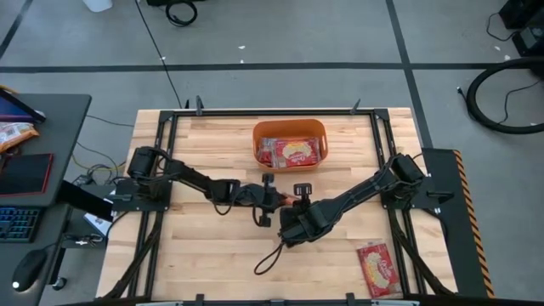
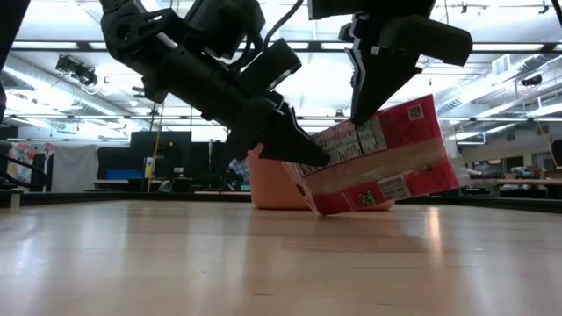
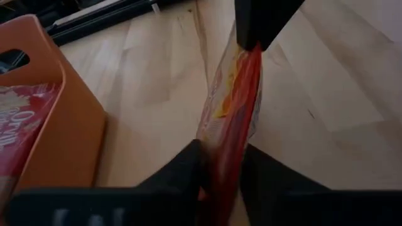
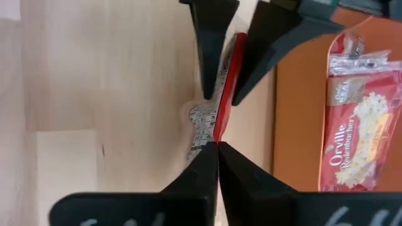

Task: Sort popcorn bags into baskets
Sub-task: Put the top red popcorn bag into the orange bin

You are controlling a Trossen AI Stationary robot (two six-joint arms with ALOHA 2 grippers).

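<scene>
One red popcorn bag stands on edge at the table's middle, held by my right gripper. In the low view its white label face points toward the near edge. My left gripper is still closing on its left end. My right gripper is shut on its upper edge. The orange basket sits just beyond, toward the far edge, with popcorn bags lying flat in it. Another bag lies flat near the table's near right corner. My left gripper has the bag's left end between its two fingers, slanting down from the table's left. The bag stands on edge and runs away from the fingers. My right gripper pinches the bag's upper edge between its two fingers, from above and pointing down. The bag hangs tilted below it with its lower corner at the table; I cannot tell whether that corner touches.
The basket wall is close beside the held bag, on its far side. A dark cable loop hangs from the right arm over the wood. Bare wood spreads toward the near left. A desk with a keyboard stands off the table's left.
</scene>
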